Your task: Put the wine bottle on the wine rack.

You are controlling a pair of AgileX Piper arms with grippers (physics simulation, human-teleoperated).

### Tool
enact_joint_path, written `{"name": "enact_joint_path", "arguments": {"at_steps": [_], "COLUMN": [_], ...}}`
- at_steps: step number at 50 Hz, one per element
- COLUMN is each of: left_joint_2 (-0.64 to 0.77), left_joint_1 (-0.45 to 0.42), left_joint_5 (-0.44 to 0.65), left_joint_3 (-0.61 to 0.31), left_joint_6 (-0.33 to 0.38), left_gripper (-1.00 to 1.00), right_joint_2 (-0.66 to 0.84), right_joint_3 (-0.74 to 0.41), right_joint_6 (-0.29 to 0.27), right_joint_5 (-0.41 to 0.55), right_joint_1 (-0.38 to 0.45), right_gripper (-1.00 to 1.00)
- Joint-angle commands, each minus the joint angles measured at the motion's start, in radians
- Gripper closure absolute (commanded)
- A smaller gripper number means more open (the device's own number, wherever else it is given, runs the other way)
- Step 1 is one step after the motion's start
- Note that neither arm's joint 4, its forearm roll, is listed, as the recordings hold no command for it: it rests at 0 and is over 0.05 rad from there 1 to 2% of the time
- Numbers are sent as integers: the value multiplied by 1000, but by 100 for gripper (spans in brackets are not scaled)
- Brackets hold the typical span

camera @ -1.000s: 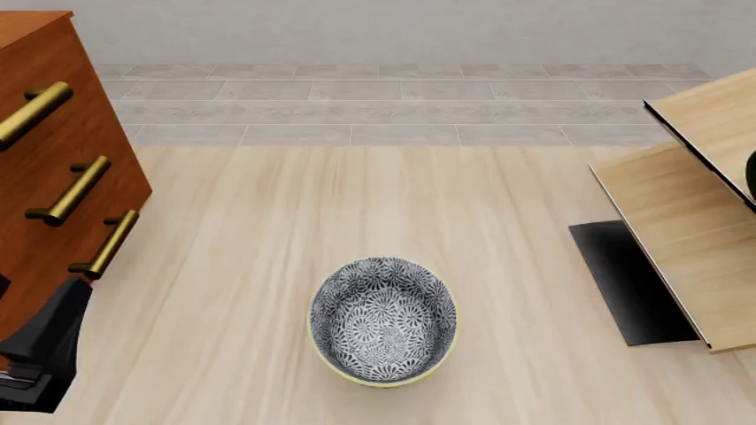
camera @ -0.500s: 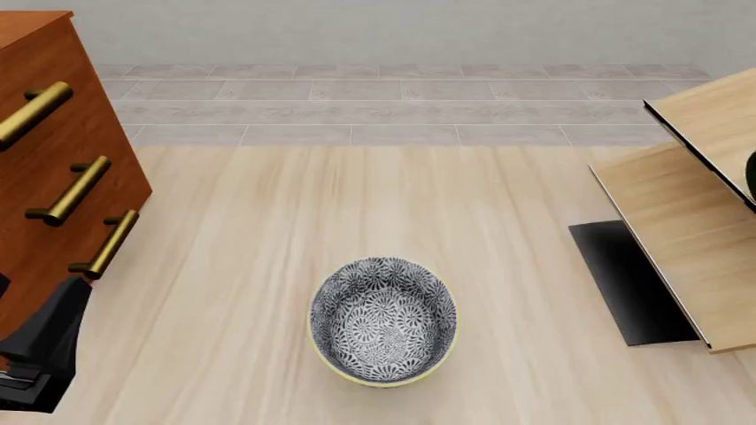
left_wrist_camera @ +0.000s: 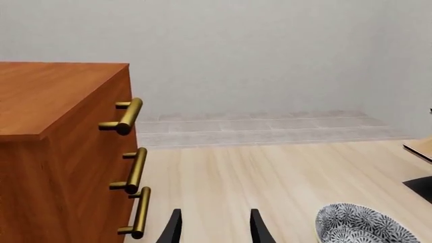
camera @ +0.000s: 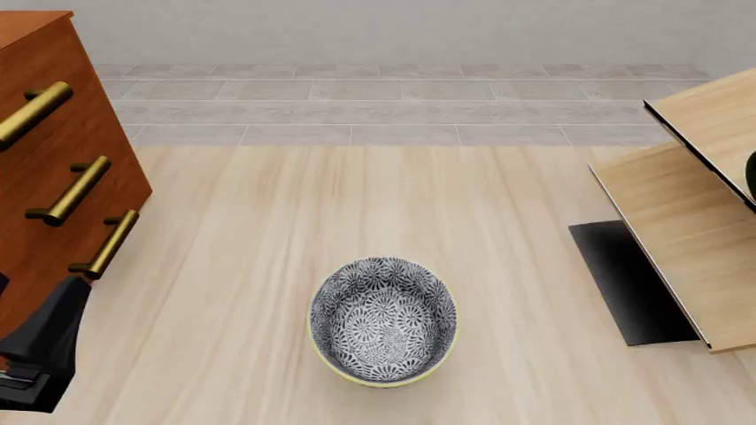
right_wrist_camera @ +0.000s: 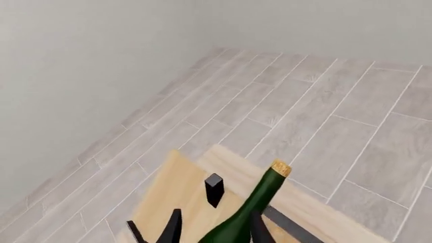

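Note:
In the right wrist view the dark green wine bottle [right_wrist_camera: 251, 207] with its tan cork lies slanted over the pale-wood wine rack [right_wrist_camera: 177, 195]. My right gripper [right_wrist_camera: 216, 230] stands open around the bottle's lower part, with a gap showing between one finger [right_wrist_camera: 173, 228] and the glass. In the front view the wine rack [camera: 691, 235] is at the right edge, and only a dark sliver of the wine bottle [camera: 752, 173] shows there. The right gripper is outside that view. My left gripper [left_wrist_camera: 214, 228] is open and holds nothing, beside the cabinet.
A reddish-brown drawer cabinet [camera: 48, 168] with brass handles stands at the left, with the left arm [camera: 42, 350] in front of it. A patterned bowl [camera: 381, 320] sits mid-table. The rack's black base plate [camera: 632, 283] lies on the table at the right.

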Motion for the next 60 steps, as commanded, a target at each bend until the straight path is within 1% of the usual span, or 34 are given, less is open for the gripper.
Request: {"name": "enact_joint_path", "arguments": {"at_steps": [1,18,19,20,21,26,27,30,31,32,35,41,43,45,48,50,52,53,54,55,60], "left_joint_2": [0,0,0,0,0,0,0,0,0,0,0,0,0,0,0,0,0,0,0,0,0], "left_joint_1": [3,5,4,4,4,1,0,-1,0,0,1,0,0,0,0,-1,-3,-4,-4,-5,-7], "left_joint_5": [-2,-5,-6,-6,-7,-9,-9,-10,-11,-12,-12,-15,-16,-18,-21,-21,-23,-24,-24,-28,-36], "left_joint_3": [0,0,0,0,0,0,0,0,0,0,0,0,0,0,0,0,0,0,0,0,0], "left_joint_6": [4,12,14,14,15,19,21,22,23,23,24,26,28,29,31,31,36,37,37,42,53], "left_gripper": [-100,-100,-100,-100,-100,-100,-100,-100,-100,-100,-100,-100,-100,-100,-100,-100,-100,-100,-100,-100,-100], "right_joint_2": [-64,-151,-172,-172,-200,-253,-265,-282,-297,-308,-332,-359,-368,-380,-396,-410,-417,-442,-443,-463,-504], "right_joint_3": [49,165,179,179,194,211,217,213,217,212,214,238,253,263,287,296,303,312,312,316,338], "right_joint_6": [-5,-5,9,9,20,27,41,31,39,30,29,15,21,6,16,-1,9,17,17,4,-18], "right_joint_5": [-3,-31,-25,-25,-19,5,11,28,37,48,62,63,58,53,44,43,39,41,41,44,39], "right_joint_1": [77,210,232,232,260,315,332,353,375,388,421,461,473,486,509,529,540,573,573,592,623], "right_gripper": [-100,-100,-100,-100,-100,-100,-100,-100,-100,-100,-100,-100,-100,-100,-100,-100,-100,-100,-100,-100,-100]}}
